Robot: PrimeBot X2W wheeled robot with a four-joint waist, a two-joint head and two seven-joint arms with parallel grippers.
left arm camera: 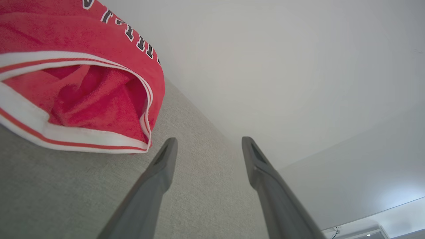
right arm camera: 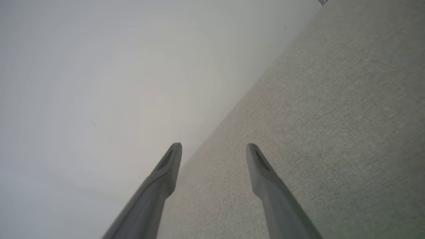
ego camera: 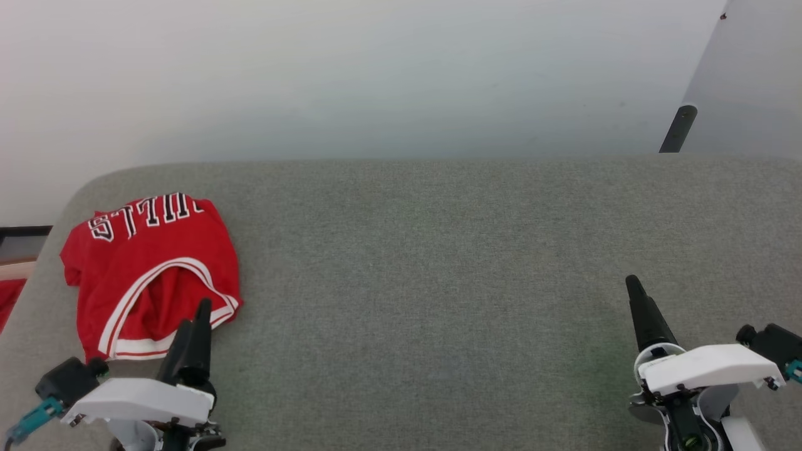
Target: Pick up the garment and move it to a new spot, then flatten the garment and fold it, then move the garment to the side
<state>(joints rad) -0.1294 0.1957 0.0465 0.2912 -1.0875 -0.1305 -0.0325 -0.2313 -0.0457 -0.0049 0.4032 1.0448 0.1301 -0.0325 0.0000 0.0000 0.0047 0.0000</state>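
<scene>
- The jersey (ego camera: 150, 269) lies bunched at the left end of the grey padded surface (ego camera: 438, 250), near its rounded far corner, with the "BULLS" print towards the far edge.
- It looks like soft, light knit cloth. I judge that it will sag and drape when lifted, and will not slip much on the felt-like surface.
- A good place to take hold seems the striped hem (left arm camera: 83, 141), which gapes open towards the surface's near edge (one layer only, otherwise it lifts as a lump).
- The left gripper (left arm camera: 207, 142) has its fingers spread wide and holds nothing; it is over the surface's near left part, just beside the hem.
- The right gripper (right arm camera: 214, 146) is also spread and empty, over the near right part.
- Beyond the far edge is a plain pale wall (ego camera: 376, 75); beyond the left edge, a red cloth scrap (ego camera: 9, 300).
</scene>
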